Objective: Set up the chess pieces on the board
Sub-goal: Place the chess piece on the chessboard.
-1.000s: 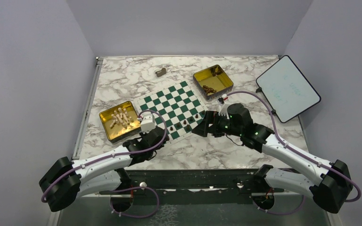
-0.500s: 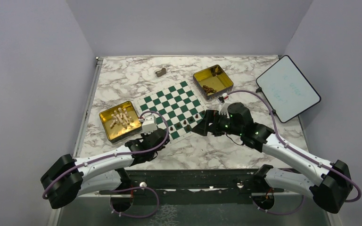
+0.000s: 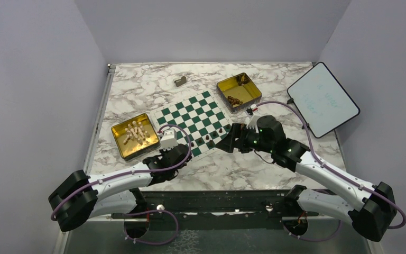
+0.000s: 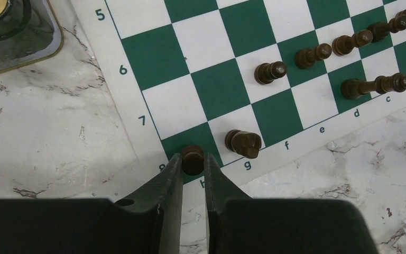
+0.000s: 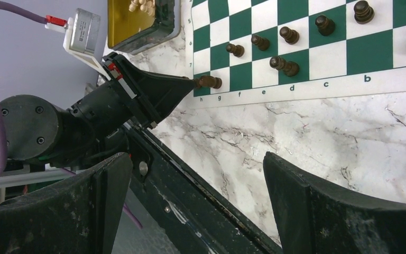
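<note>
Marble desk, grey walls | board (image 4: 153,55) mid-desk | my left gripper (image 4: 193,157) clamped on a dark piece (image 4: 192,152) at the board's near corner square, seemingly seating it | other chess pieces (image 4: 312,54) along that edge | right gripper (image 5: 198,164) wide apart, empty, kept clear, I judge, to avoid collision.

One board (image 3: 190,114) carries at least eight dark chess pieces (image 4: 269,72) (those at the left wrist view's edge run together, and the heaps in the tins are too crowded to count), plus two gold tins (image 3: 134,135) (image 3: 238,91), one grey-tan block (image 3: 180,81) and one white panel (image 3: 323,99).
</note>
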Controlling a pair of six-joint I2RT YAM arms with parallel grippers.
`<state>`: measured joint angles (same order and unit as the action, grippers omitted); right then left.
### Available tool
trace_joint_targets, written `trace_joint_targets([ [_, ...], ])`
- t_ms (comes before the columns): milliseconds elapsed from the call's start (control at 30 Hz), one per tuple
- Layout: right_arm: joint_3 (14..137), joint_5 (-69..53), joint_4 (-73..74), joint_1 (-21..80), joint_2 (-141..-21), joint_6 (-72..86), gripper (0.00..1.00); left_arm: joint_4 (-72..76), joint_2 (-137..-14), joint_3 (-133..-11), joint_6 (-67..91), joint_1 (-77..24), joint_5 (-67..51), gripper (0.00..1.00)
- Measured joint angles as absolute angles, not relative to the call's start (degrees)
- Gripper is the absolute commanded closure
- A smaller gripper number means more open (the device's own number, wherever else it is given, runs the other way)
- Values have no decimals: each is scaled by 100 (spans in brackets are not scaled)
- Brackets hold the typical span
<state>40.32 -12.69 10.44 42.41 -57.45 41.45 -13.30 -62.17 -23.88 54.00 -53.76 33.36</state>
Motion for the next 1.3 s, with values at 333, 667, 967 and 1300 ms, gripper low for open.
trace_joint_targets([
  [333,4032,-1225,1059,4241,-5666,4112,0,-1321,-6228,-2388,5433,-5395,3376,79],
  [667,4032,-1138,1131,4241,-5596,4084,0,-1321,-6281,-2388,5540,-5402,3393,74],
  [967,4032,-1055,1249,4241,-5463,4040,0,-1317,-6449,-2388,5642,-5413,3391,75],
  [1300,4032,-1048,1293,4241,-5463,4042,0,-1328,-6368,-2388,5699,-5428,3393,59],
])
